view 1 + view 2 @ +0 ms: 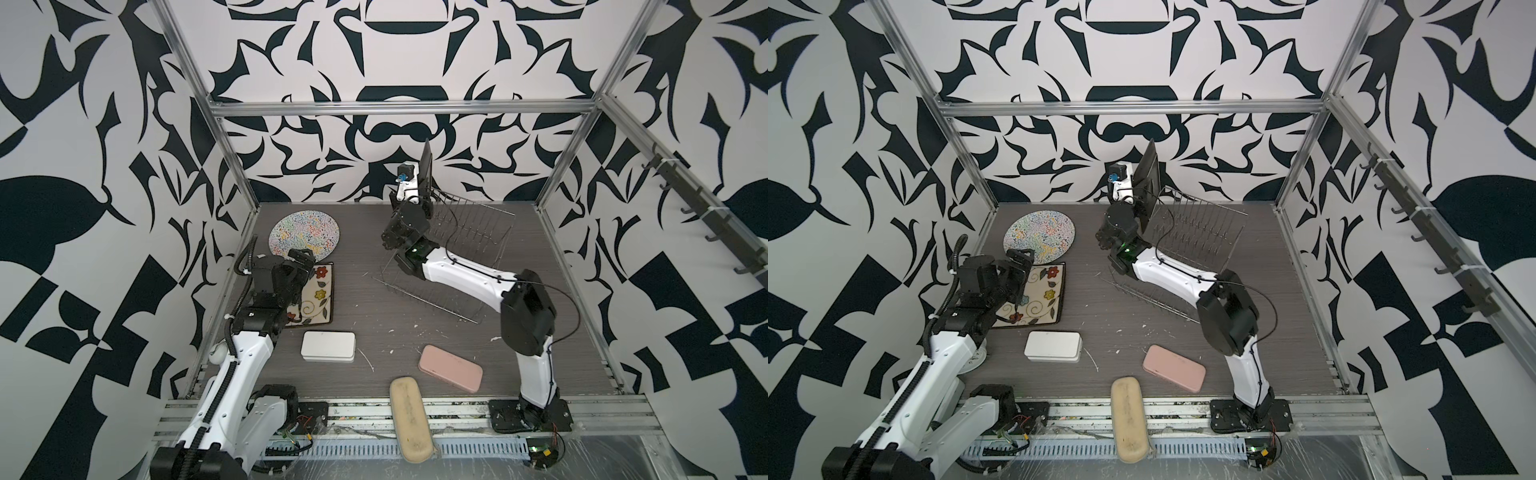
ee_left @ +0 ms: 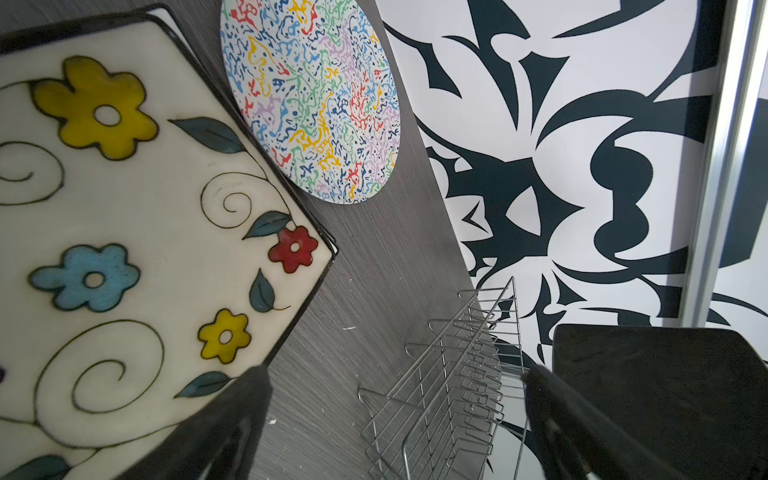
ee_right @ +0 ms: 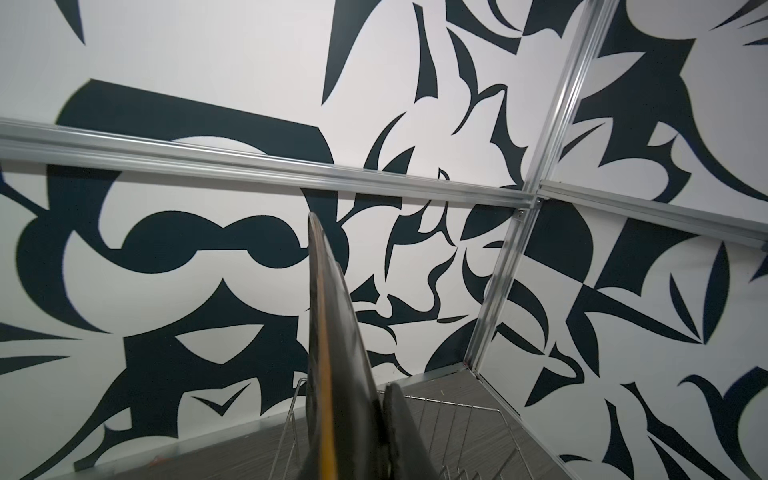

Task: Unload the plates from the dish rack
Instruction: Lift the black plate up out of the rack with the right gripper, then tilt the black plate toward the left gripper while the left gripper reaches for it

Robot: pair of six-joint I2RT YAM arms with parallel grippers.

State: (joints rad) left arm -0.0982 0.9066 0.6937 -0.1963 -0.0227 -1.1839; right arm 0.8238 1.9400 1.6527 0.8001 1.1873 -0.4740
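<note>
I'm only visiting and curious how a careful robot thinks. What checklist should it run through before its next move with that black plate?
1. Grip on the black plate: ok. The right gripper is shut on its lower part and the plate is upright.
2. Plate clear of the dish rack: cannot tell. Its bottom edge is hidden.
3. Other plates left in the rack: ok. None show between the prongs.
4. Left gripper free: ok. It is open and empty, above the flowered plate.
5. Room to set down: ok. There is bare table between the flowered plate and the rack.
</note>
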